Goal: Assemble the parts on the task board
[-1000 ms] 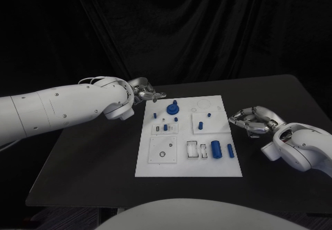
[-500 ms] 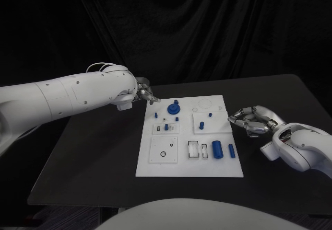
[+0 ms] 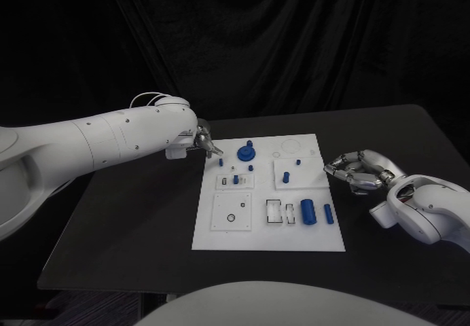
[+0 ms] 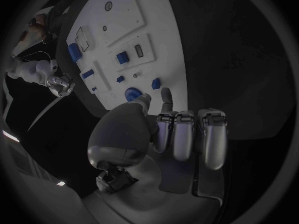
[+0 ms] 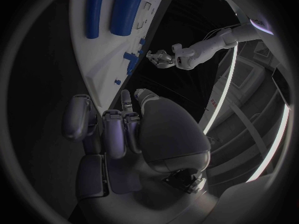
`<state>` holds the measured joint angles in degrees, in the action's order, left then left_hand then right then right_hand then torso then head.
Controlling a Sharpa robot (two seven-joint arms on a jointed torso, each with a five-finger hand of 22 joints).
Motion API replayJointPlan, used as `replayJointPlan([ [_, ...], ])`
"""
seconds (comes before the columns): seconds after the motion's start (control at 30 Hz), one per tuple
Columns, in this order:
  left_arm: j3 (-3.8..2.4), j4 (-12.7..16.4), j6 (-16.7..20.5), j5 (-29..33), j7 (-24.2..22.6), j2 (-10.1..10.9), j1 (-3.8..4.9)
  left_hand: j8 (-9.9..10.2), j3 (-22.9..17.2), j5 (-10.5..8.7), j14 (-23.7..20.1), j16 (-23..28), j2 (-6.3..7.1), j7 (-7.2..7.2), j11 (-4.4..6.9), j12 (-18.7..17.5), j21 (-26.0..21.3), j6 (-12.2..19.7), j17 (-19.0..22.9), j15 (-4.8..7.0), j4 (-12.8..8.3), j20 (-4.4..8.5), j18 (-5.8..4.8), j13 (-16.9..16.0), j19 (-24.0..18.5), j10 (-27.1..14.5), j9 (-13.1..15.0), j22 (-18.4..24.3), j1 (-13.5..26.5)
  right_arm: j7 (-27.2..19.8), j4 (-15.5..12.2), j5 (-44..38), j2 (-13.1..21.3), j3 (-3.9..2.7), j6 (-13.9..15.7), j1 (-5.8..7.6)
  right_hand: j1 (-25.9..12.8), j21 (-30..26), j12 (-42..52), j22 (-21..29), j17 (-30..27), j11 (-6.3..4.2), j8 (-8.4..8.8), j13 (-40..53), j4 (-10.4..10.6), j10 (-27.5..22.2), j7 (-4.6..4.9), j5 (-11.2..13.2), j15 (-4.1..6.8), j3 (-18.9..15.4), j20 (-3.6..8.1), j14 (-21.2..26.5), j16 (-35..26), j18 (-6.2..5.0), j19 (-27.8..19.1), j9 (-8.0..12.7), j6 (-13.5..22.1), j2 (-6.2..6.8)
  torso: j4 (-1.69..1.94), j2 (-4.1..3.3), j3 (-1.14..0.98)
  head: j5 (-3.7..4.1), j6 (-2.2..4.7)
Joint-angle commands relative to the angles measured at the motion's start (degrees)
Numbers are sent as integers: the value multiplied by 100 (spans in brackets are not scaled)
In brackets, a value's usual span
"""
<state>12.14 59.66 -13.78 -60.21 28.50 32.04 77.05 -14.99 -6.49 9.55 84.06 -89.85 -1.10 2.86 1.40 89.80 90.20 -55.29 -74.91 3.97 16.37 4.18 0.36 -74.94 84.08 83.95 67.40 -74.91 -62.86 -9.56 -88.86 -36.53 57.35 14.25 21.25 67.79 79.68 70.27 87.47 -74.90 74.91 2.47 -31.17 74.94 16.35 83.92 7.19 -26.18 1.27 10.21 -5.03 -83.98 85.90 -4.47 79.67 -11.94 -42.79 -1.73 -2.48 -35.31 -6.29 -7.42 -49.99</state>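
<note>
Blue parts [image 3: 306,211] lie loose on board [image 3: 225,241], frame centre: mostly undone. Left hand [image 3: 205,142], right hand [image 3: 357,172]: fingers curled, empty.

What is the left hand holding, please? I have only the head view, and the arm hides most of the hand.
Observer: Nothing. The left wrist view shows the left hand with most fingers curled in and nothing between them.
Operator: Thank you. Where does it sit relative to the board?
Observer: Its thumb and forefinger reach toward the small upright blue peg at the edge of the task board, while the curled fingers hang over the black table beside it.
Operator: And is the right hand carrying anything?
Observer: No. In the right wrist view the right hand has its fingers curled on nothing, just off the board's edge.
</note>
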Motion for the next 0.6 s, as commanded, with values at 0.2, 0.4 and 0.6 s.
replayJointPlan([
  [0.2, -5, -9, -98, -43, -115, -21, -62, 140, 84, 16, 594, -15, -42, 12, -47, 20, -20, -40, -1509, -51, -5, -50, -36, -1506, 592, 605, -100, -1509, 79, -33, 3, -22, -20, -4, 23, -13, 18, 3, 19, -861, 959, 21, -39, 1046, 7, 78, -15, -35, -16, 15, -14, -372, 17, -25, 35, 6, 2, 21, -31, -34, 11, -48, -1],
  [0.4, -5, -50, 16, -43, -234, -37, -122, 246, 109, 49, 594, -15, -61, 28, -60, 20, -20, -35, -1509, -61, -14, -57, -36, -1506, 592, 605, -199, -1509, 78, -21, -1, -22, -16, -4, 13, -13, 21, 0, 15, -861, 955, 21, -40, 1037, 8, 68, -15, -42, -16, 20, -13, -370, 14, -26, 34, 7, 3, 17, -18, -26, -8, -18, -1],
  [0.6, -5, -29, 200, -43, -349, -45, -157, 465, 138, 123, 594, -15, -96, 71, -94, 20, -20, -4, -1509, -87, -22, -81, -36, -1506, 592, 605, -416, -1509, 56, 1, -7, -22, 2, -4, 1, -13, 22, 0, 15, -861, 954, 21, -41, 1037, 8, 68, -15, -43, -16, 21, -13, -370, 14, -26, 34, 7, 3, 16, -17, -27, -4, 1, -1],
])
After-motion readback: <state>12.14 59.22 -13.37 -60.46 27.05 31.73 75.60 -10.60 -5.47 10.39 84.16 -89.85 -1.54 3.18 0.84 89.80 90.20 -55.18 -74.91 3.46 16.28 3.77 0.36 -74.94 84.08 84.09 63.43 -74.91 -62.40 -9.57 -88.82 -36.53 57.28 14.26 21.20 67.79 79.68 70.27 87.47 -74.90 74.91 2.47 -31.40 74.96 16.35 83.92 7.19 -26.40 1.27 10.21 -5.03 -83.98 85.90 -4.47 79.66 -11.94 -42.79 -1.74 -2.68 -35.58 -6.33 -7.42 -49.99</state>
